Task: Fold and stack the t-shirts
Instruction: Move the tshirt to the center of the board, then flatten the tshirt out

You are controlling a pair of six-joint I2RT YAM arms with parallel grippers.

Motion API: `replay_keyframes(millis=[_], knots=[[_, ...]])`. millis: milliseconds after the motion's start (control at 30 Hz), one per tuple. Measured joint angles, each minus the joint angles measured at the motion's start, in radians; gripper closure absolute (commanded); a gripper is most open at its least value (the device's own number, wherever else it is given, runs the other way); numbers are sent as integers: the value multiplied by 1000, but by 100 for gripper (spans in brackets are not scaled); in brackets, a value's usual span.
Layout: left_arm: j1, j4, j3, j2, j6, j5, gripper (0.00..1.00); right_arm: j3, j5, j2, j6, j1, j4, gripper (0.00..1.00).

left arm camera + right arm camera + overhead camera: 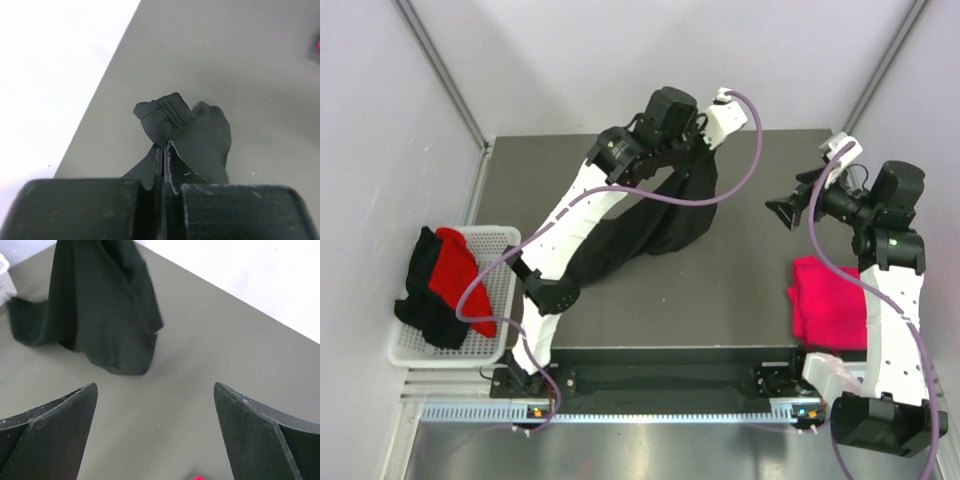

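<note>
Top view: high up at the near edge, looking down and forward. It sits far enough back to take in the whole surface (740, 290), with the basket (500, 240) at left. Left wrist view: very near, looks out along the left pincer (164, 147) at a bunched bit of black shirt (195, 130), with surface and white wall (50, 75) beyond. Right wrist view: high up, looks between the right pincer (155, 387) fingers across the surface at the same shirt, farther off. All three share it. The pink shirt (825, 300) clips both wrist views' edges.
</note>
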Motion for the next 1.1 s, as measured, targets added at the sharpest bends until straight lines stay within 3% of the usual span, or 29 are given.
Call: replay_keyframes(millis=[67, 100, 133, 233, 267, 400, 500, 567, 700, 867, 1100], knots=[[-9, 14, 17, 19, 3, -17, 99, -15, 10, -1, -21, 0, -7, 0], [-14, 19, 19, 24, 3, -25, 88, -24, 16, 0, -32, 0, -12, 0], [-21, 24, 19, 29, 4, -38, 68, -33, 21, 1, -40, 0, -18, 0], [-36, 53, 9, 36, 6, -103, 46, -50, 26, 1, -73, 4, -34, 0], [-39, 70, -9, 35, 12, -140, 44, -58, 29, 1, -93, 8, -39, 0], [-15, 122, -151, 0, 0, -238, 42, -119, 79, 2, -230, 72, -58, 0], [85, 115, -288, -34, -32, -243, 44, -196, 162, 22, -372, 151, -93, 2], [172, 136, -448, -96, -40, -233, 45, -235, 220, 49, -447, 193, -99, 2], [315, 200, -932, -339, -19, -237, 51, -317, 314, 116, -573, 250, -95, 5], [319, 258, -1319, -595, -3, -218, 52, -354, 380, 213, -623, 319, -50, 9], [367, 370, -1557, -692, 44, -235, 53, -372, 436, 301, -597, 433, 53, 9]])
